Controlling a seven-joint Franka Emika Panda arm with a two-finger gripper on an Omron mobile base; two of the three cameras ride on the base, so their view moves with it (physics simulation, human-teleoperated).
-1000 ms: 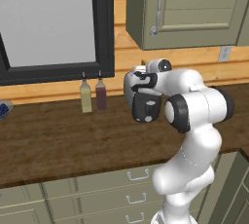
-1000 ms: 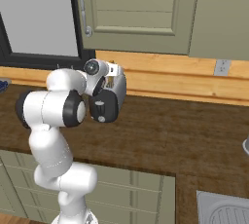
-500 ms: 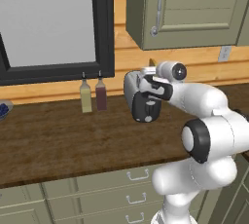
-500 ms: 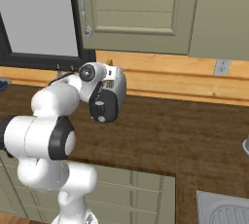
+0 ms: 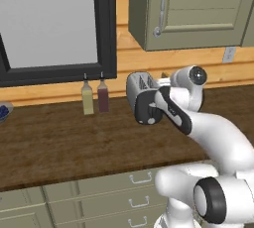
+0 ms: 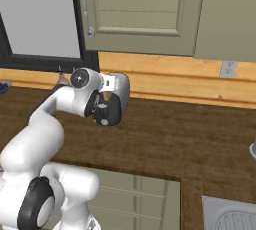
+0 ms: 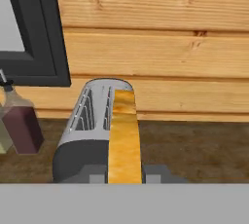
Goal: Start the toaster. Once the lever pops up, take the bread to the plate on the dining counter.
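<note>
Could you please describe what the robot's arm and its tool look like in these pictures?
The arm is glossy white with rounded, tube-like segments and dark grey to black rings at its joints. A round grey cap sits on the wrist joint. No cables or markings are visible. Of the tool, two small dark grey finger tips show in the hand view.

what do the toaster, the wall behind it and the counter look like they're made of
Toaster: looks like brushed silver-grey metal with dark slots; its end panel looks like black plastic.
Wall: pale wood planks, with visible grain, knots and seams.
Counter: dark brown wood, or a wood-look laminate; streaky grain, matte.
</note>
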